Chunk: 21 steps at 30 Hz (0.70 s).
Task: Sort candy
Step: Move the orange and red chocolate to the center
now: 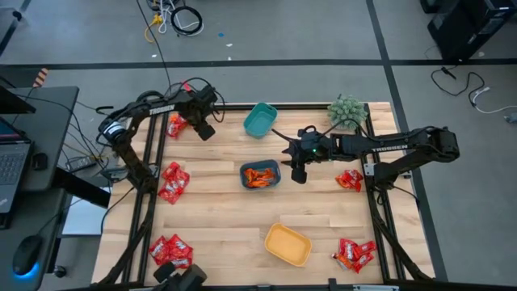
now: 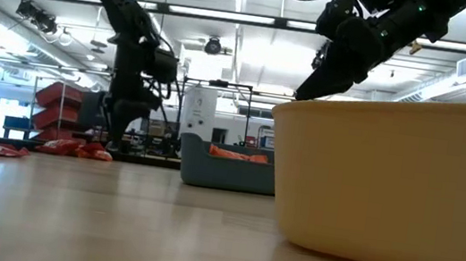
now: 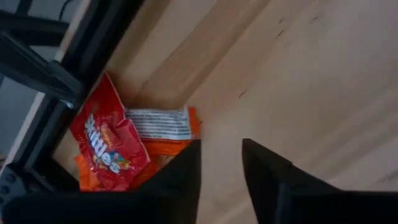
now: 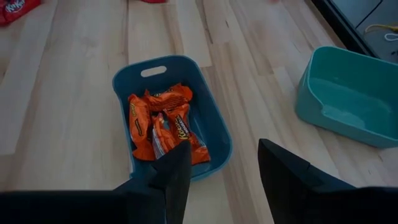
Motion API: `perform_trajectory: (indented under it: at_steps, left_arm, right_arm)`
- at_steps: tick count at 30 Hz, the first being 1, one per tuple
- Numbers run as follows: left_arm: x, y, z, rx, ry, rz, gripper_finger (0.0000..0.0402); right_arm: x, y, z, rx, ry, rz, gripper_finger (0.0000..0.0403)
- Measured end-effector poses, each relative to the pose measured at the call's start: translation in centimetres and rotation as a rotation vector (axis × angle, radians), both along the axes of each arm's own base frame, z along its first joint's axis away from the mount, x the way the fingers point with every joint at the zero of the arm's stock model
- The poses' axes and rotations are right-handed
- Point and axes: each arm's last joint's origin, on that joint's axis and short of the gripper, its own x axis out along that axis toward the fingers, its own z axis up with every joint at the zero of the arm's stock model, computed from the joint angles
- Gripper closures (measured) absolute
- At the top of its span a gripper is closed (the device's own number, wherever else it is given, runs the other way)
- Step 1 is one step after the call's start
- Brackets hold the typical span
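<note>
A small pile of candy (image 3: 111,144) lies at the table's far left: a red pack on top of orange packs (image 1: 176,125). My left gripper (image 3: 221,144) hovers just beside that pile (image 1: 204,128), pointing steeply down, open, with nothing between its fingers. My right gripper (image 4: 222,146) hangs open and empty beside the far right corner of a blue bin (image 4: 124,81), which holds several orange candies (image 4: 163,121). The high view shows this gripper (image 1: 299,171) just right of the bin (image 1: 260,165).
An empty teal bin (image 1: 260,119) sits at the far middle and a yellow bin (image 1: 287,244) at the near middle. More candy piles lie at the left (image 1: 173,182), near left (image 1: 171,250), right (image 1: 350,179) and near right (image 1: 355,255). A green plant (image 1: 347,111) stands far right.
</note>
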Motion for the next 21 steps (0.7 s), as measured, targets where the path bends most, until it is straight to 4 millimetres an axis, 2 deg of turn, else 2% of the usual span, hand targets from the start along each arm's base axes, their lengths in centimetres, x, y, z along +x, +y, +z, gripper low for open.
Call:
perform_trajectory:
  at_steps: [4, 8, 16, 21]
  left_arm:
    - [-0.2, 0.8, -1.4, 0.049, 0.116, 0.03, 0.0241]
    - [-0.4, 1.5, -2.3, 0.073, 0.169, 0.048, 0.0224]
    - [-0.7, 2.3, -4.3, 0.005, 0.188, 0.065, 0.0224]
    - [-0.7, 2.3, -4.4, -0.003, 0.197, 0.051, 0.0242]
  right_arm:
    - [0.0, 0.0, 0.0, 0.0, 0.0, 0.0, 0.0229]
    - [0.0, 0.0, 0.0, 0.0, 0.0, 0.0, 0.023]
    - [0.0, 0.0, 0.0, 0.0, 0.0, 0.001, 0.0231]
    - [0.0, 0.0, 0.0, 0.0, 0.0, 0.0, 0.023]
